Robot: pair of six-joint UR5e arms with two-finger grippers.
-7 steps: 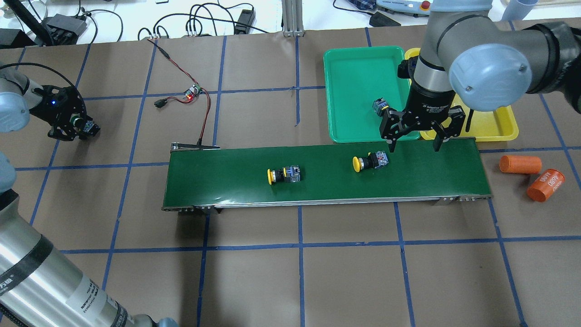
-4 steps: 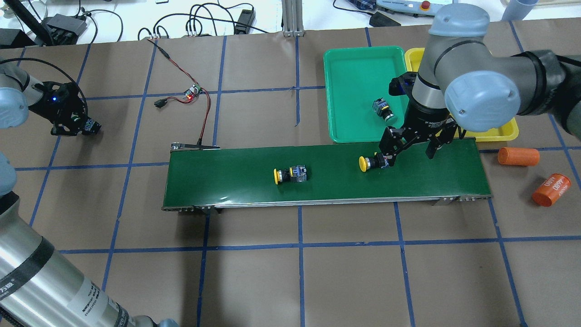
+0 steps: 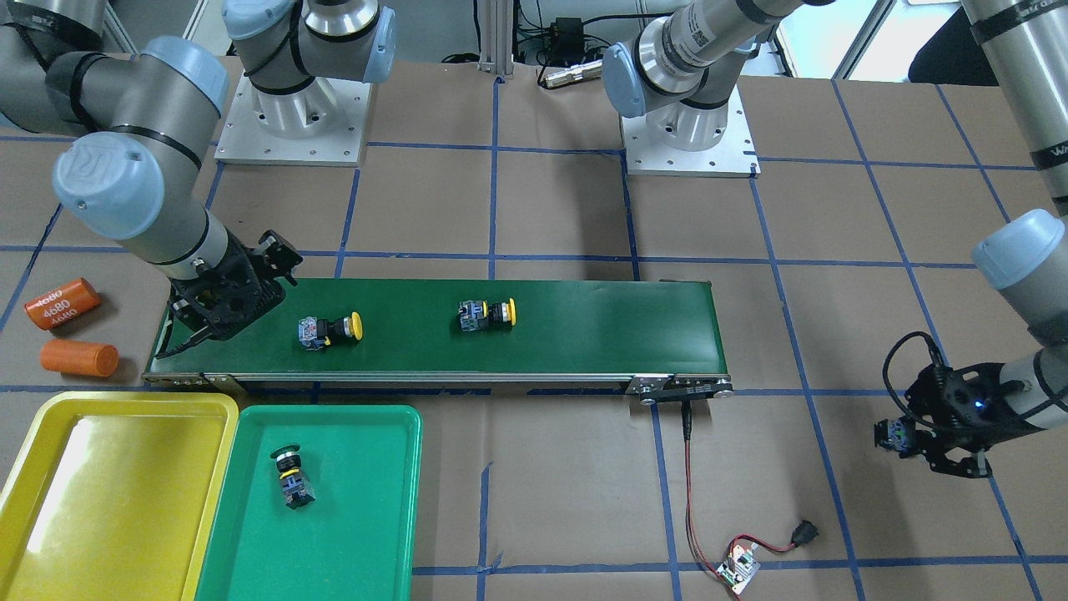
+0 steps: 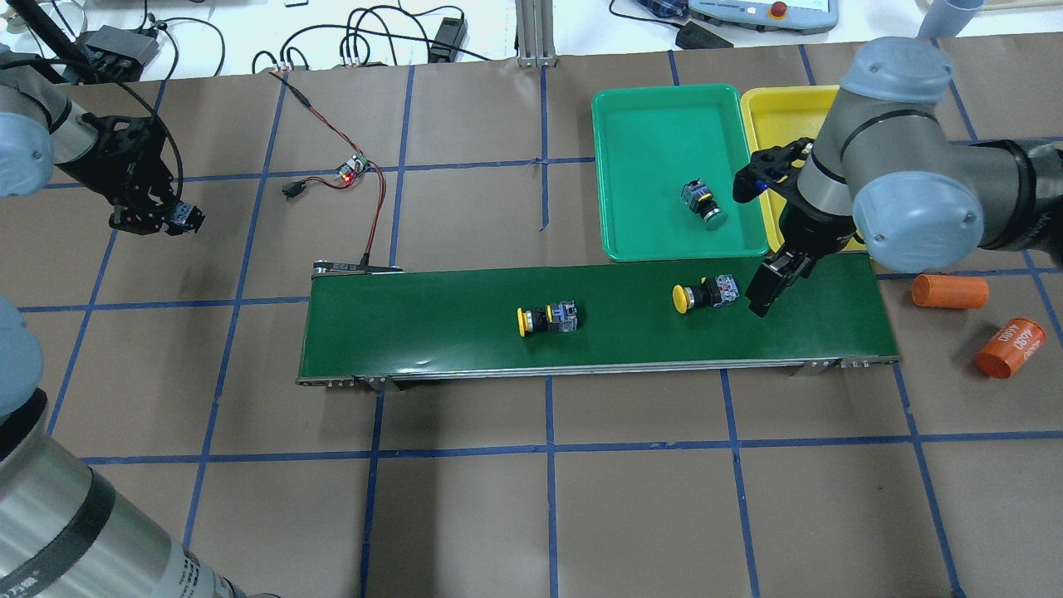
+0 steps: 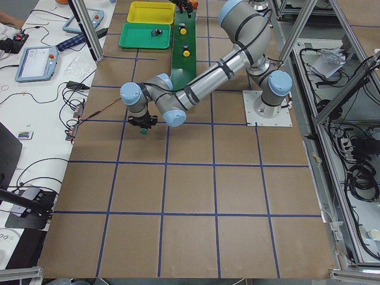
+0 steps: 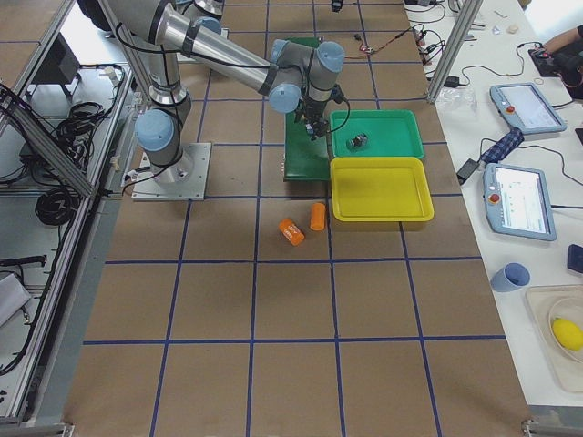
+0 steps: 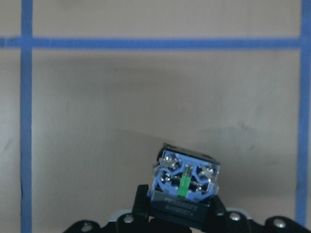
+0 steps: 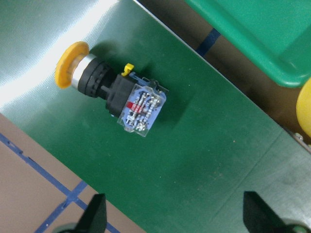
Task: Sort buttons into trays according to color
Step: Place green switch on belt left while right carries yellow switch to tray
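The right fingers point(image 8: 96, 213) are spread wide and empty at the bottom of the wrist view. A yellow button point(image 8: 112, 94) lies on its side on the belt point(image 8: 204, 160) toward the upper left, beyond their tips and not between them. The left fingers point(image 7: 141, 201) are clamped on a fourth button point(image 7: 187, 182) above the worktop point(image 4: 249, 249) at the overhead view's upper left; a second yellow button point(image 4: 546, 319) lies mid-belt, and a green button point(image 4: 702, 203) lies in the green tray point(image 4: 648, 124), which is beside the yellow tray point(image 4: 776, 112) at upper right.
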